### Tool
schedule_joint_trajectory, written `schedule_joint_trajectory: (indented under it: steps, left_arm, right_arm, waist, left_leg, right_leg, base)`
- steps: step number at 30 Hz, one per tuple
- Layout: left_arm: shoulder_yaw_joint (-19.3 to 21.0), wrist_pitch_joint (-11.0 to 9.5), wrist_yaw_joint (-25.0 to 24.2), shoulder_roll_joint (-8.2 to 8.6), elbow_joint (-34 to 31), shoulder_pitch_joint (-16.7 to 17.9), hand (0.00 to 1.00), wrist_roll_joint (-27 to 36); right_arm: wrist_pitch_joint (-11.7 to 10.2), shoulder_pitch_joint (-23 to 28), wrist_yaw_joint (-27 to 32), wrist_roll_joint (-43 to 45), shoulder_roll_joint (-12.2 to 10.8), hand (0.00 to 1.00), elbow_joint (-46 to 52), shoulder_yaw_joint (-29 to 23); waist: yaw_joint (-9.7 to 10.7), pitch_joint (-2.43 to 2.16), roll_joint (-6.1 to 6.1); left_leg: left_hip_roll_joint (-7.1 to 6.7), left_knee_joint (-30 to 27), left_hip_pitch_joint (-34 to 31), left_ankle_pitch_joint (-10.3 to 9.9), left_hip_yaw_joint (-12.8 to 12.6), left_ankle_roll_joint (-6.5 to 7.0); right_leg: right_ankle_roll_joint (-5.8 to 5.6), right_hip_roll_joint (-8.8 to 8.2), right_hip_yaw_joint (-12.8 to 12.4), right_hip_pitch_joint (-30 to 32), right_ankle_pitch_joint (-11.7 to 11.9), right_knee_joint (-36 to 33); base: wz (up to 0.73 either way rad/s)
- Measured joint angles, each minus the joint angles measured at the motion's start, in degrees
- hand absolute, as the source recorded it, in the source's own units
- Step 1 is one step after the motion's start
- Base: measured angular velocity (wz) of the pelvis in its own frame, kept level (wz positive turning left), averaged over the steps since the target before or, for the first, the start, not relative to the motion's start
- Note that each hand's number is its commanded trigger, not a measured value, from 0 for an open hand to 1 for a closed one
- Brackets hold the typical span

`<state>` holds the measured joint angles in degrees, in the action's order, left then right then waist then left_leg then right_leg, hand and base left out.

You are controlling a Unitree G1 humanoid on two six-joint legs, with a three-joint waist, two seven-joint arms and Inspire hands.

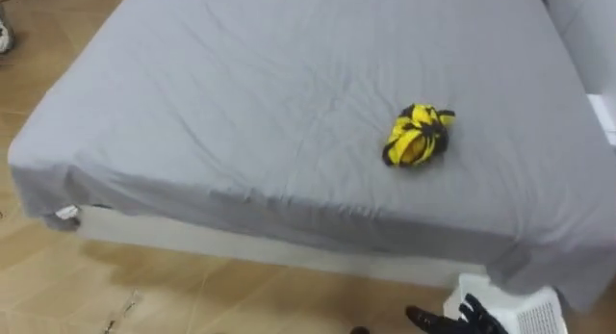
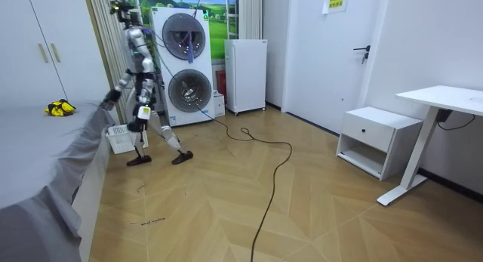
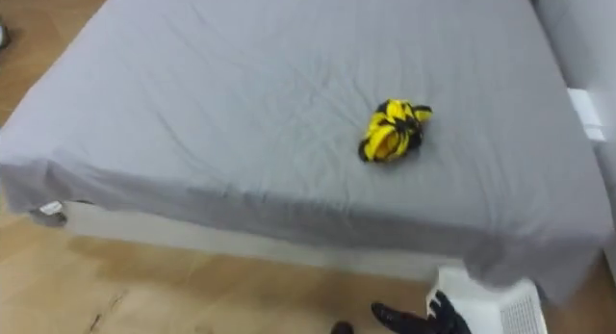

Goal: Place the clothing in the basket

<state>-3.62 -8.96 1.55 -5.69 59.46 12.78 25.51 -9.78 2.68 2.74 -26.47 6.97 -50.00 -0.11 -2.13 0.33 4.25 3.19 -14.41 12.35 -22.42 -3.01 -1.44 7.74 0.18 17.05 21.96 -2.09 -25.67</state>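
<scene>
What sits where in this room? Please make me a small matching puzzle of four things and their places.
Things:
1. yellow and black clothes
2. white basket
3. washing machines
4. white desk

Places:
A. on the wood floor at the bed's edge
B. at the room view's right
C. on the grey bed sheet
D. stacked one on the other

Pairs: 1-C, 2-A, 3-D, 4-B

Clothes lie on the bed, at three o'clock from its middle; the basket sits on the floor, five o'clock from them, just before the bed's near edge.
</scene>
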Motion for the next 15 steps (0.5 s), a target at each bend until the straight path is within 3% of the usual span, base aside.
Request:
schedule_joint_trajectory:
  steps: [1,2,3,4,5,6,7,8,12,14,15]
  left_arm:
    - [0.0,0.0,-0.1,-0.02,-0.1,0.1,0.00,-0.2]
    - [0.6,-0.1,-0.4,-0.12,-1.1,0.7,0.00,-0.4]
    - [0.8,-0.1,-0.5,-0.49,-1.8,1.7,0.00,-0.3]
    - [0.9,0.0,-0.7,-1.19,-2.1,3.1,0.00,-0.4]
    - [1.0,0.1,-0.8,-1.30,-2.7,4.3,0.00,-0.4]
    - [1.0,0.1,-0.8,-1.52,-3.1,4.8,0.00,-0.2]
    - [1.0,0.0,-0.7,-1.67,-3.3,5.0,0.00,0.3]
    - [0.7,0.0,-0.6,-1.64,-3.2,4.6,0.00,0.8]
    - [0.6,-0.4,-0.5,-1.52,-3.2,4.5,0.00,2.6]
    - [1.2,-0.8,-0.7,-1.56,-3.2,4.2,0.00,2.7]
    - [1.2,-1.0,-0.7,-1.55,-3.2,4.1,0.00,3.1]
  right_arm:
    - [-0.3,-0.9,0.6,0.0,0.1,0.00,1.7,-0.1]
    - [-0.2,-1.5,0.9,0.0,0.1,0.00,3.4,0.1]
    - [-0.2,-1.5,1.0,0.0,-0.1,0.00,4.4,0.2]
    - [0.0,-1.1,1.4,1.1,0.1,0.00,6.1,0.9]
    - [0.7,-0.2,1.8,2.0,0.2,0.00,7.5,1.3]
    - [1.1,0.3,2.0,2.0,0.0,0.00,8.2,1.4]
    - [1.1,0.7,2.4,2.0,-0.2,0.00,8.8,1.5]
    - [1.0,0.6,2.9,2.0,-0.1,0.00,8.7,1.7]
    - [1.0,0.6,6.2,2.3,0.4,0.00,11.0,1.7]
    - [0.9,0.1,7.7,4.9,0.5,0.00,13.7,1.7]
    - [0.9,0.0,8.1,5.2,0.5,0.00,14.1,1.8]
  waist:
    - [0.0,0.35,0.09]
    - [0.4,1.04,-0.62]
    - [-0.3,0.20,-0.54]
    - [-1.2,0.19,-0.88]
    - [-1.1,0.17,-0.54]
    - [-0.9,0.21,-0.61]
    - [-0.3,0.38,-0.88]
    - [-0.1,0.62,-1.24]
    - [-0.3,0.83,-2.43]
    - [-0.5,0.34,-2.72]
    - [-0.7,0.35,-2.73]
  left_leg:
    - [0.35,0.9,2.3,1.7,0.5,-2.21]
    - [0.67,-0.8,4.3,2.4,2.1,-2.03]
    - [0.58,-3.6,4.0,2.1,1.6,-2.03]
    - [0.66,-13.6,1.3,1.7,0.5,-2.47]
    - [1.75,-24.7,-2.7,5.4,0.4,-3.40]
    - [2.25,-29.1,-4.5,7.7,0.4,-3.51]
    - [3.17,-36.1,-8.7,8.3,0.4,-3.50]
    - [3.58,-39.6,-12.8,8.0,-0.4,-3.06]
    - [2.97,-33.2,-21.2,5.4,-3.1,-1.81]
    - [1.89,-21.1,-24.8,5.1,-3.3,-1.49]
    - [1.67,-17.6,-25.1,5.4,-3.4,-1.59]
  right_leg:
    - [1.12,-1.09,0.6,1.2,-3.4,-6.7]
    - [0.23,-1.74,2.0,4.4,-6.2,-13.5]
    - [-0.46,-1.44,2.2,4.2,-5.9,-10.2]
    - [2.05,-1.06,2.8,2.5,-7.3,-9.1]
    - [2.67,0.26,2.8,0.1,-9.8,-9.1]
    - [2.77,0.55,2.7,-1.2,-10.6,-8.7]
    - [2.80,1.04,2.6,-3.9,-11.2,-6.8]
    - [2.73,1.33,2.6,-6.7,-11.1,-3.8]
    - [1.77,1.52,0.0,-13.2,-10.3,3.2]
    - [1.20,1.52,-2.3,-14.6,-10.2,5.2]
    - [1.06,1.52,-3.0,-15.0,-10.3,5.5]
  base:
    - [0.17]
    - [0.00]
    - [-0.30]
    - [-0.40]
    - [-0.28]
    - [0.00]
    - [0.07]
    - [0.10]
    - [-0.20]
    - [-0.46]
    - [-0.51]
